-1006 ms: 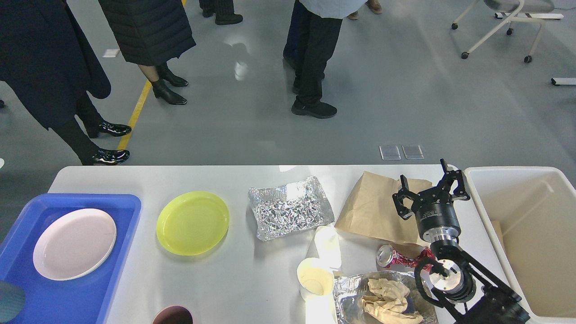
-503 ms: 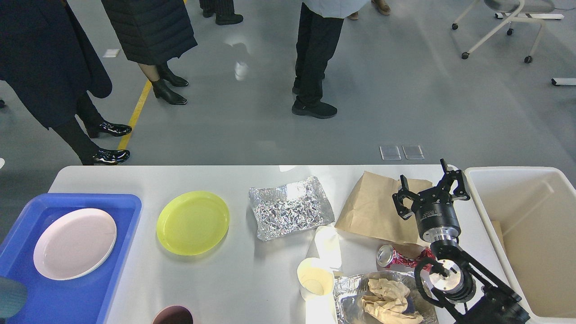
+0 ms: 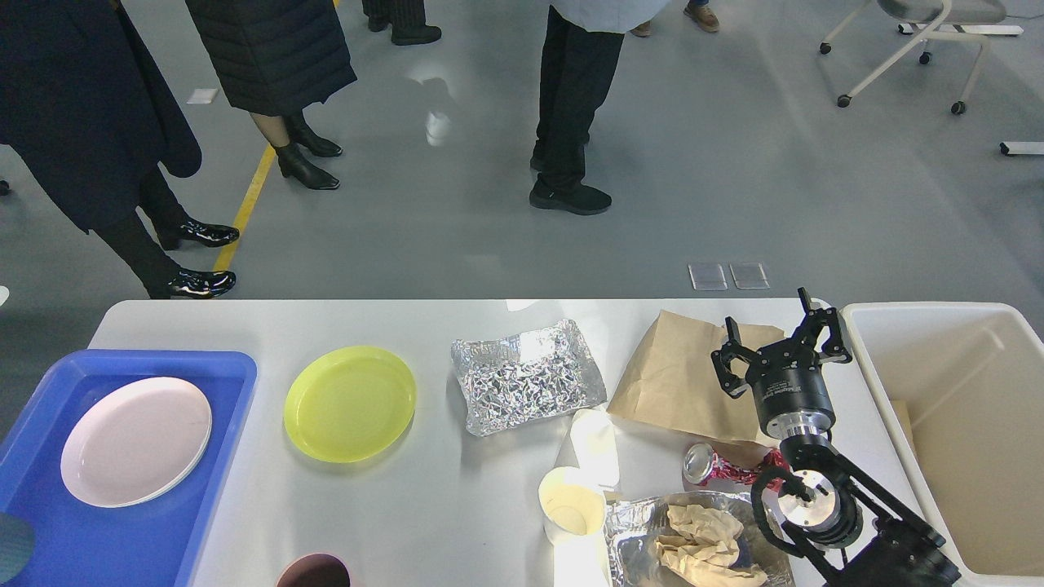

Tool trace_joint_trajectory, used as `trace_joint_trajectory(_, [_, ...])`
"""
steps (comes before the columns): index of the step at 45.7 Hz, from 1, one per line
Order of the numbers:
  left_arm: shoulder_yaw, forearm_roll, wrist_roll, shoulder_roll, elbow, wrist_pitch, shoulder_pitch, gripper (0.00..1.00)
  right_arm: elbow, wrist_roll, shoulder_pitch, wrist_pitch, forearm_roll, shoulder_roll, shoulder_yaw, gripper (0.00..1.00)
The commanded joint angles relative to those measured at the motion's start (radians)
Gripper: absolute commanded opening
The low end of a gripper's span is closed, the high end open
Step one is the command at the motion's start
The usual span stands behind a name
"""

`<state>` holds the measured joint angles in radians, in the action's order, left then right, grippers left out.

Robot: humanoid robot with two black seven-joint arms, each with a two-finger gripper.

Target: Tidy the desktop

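One gripper up, counter (image 3: 424,522) messy.
Right gripper (image 3: 779,338) hangs above brown paper bag (image 3: 677,379), jaws spread, empty (left arm barely in view, bottom-left corner). Counter fills lower frame, cream bin (image 3: 946,326) at right. Risk: bag lies flat, so jaws could slide off and shove crushed can (image 3: 714,465).

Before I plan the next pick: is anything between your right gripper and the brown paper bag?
Nothing visible. The right gripper hangs open directly over the brown paper bag, and the cream bin stands just beside the desktop.
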<state>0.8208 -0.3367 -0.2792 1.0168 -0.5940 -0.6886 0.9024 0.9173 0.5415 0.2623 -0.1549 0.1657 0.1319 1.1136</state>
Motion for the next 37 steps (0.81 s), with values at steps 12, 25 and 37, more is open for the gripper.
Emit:
trace_joint_trajectory(12, [0.000, -0.005, 0.028, 0.000, -0.020, 0.034, -0.029, 0.13, 0.000, 0.000, 0.000, 0.000, 0.000, 0.000, 0.000, 1.00])
trace_joint_trajectory(25, [-0.008, 0.004, 0.037, 0.003, -0.010, 0.026, -0.033, 0.66, 0.000, 0.000, 0.000, 0.000, 0.000, 0.000, 0.000, 1.00])
trace_joint_trajectory(37, [-0.009, 0.027, 0.041, 0.002, -0.009, 0.034, -0.030, 0.73, 0.000, 0.000, 0.000, 0.000, 0.000, 0.000, 0.000, 1.00])
